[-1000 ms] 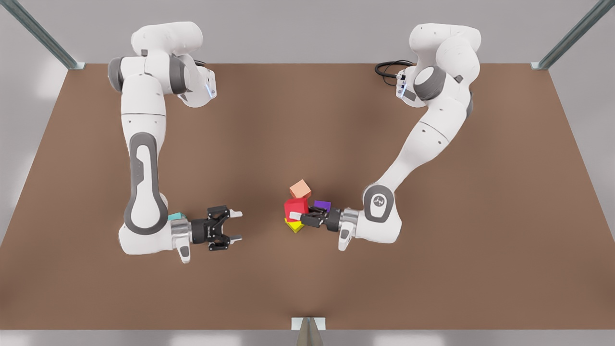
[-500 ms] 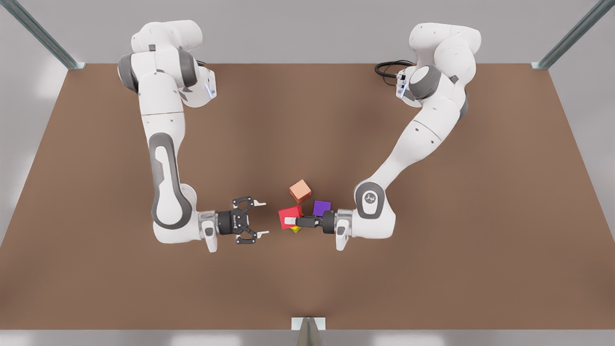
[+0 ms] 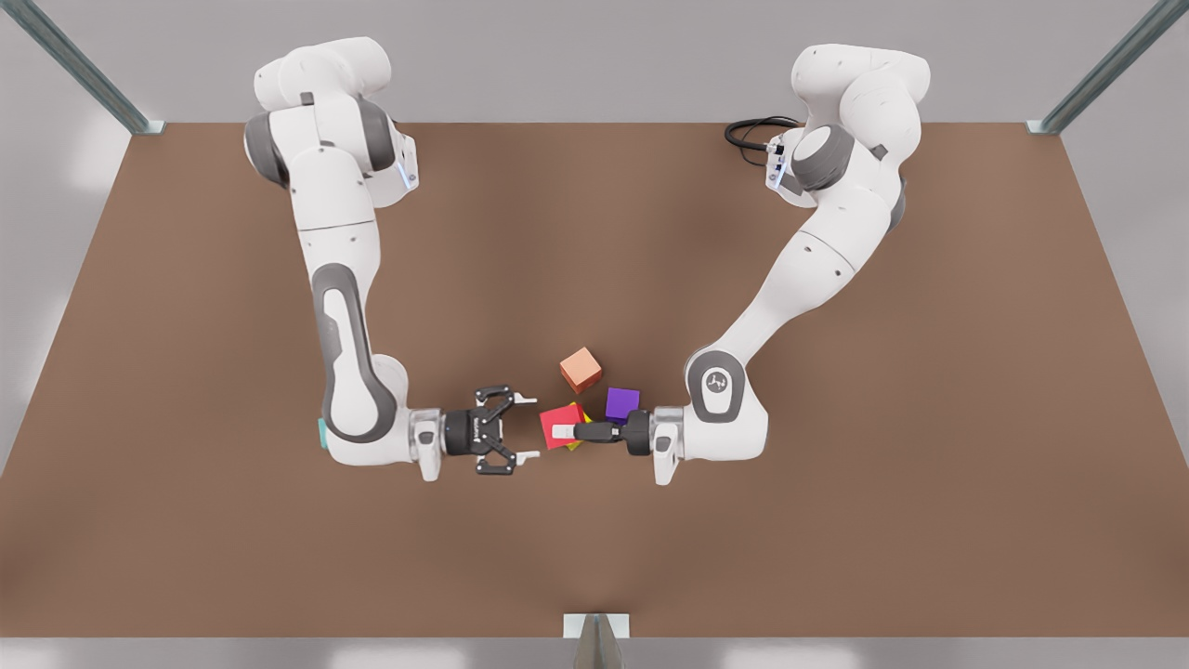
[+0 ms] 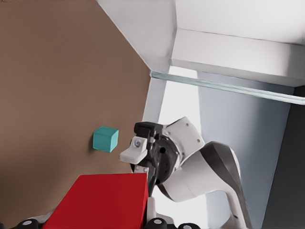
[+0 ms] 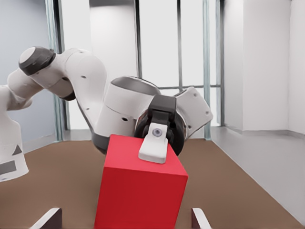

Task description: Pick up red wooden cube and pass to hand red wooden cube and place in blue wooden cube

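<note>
Handover closing in, red cube up for grabs

The right gripper (image 3: 530,427) has slid in, fingers spread wide, just beside the red cube (image 3: 553,417) clenched aloft by the left gripper (image 3: 563,432), so the pass looks imminent. Five cubes on show: red, yellow (image 3: 583,426), teal (image 3: 321,433), purple (image 3: 621,404), orange (image 3: 581,369). Two arms.
</note>
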{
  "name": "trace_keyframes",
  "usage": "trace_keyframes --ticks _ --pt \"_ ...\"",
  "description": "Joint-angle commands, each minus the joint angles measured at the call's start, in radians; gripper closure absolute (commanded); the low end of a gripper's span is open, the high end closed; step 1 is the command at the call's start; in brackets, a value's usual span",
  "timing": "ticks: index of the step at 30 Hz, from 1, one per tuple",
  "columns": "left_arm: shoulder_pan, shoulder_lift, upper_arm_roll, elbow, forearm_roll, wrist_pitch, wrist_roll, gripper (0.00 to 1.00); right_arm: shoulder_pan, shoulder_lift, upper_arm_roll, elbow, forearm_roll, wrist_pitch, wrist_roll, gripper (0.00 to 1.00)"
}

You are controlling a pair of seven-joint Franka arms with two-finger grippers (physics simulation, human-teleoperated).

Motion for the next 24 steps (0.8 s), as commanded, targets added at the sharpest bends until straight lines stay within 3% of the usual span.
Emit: trace_keyframes --ticks 1,24 --pt "0.001 -0.002 -0.002 0.0 -0.034 -0.009 0.17 0.59 0.001 0.0 0.0 0.001 0.012 0.024 -0.203 0.0" --pt "-0.021 0.001 -0.022 0.0 -0.039 0.042 0.168 0.59 0.012 0.045 0.092 0.015 0.058 0.071 -0.197 0.0"
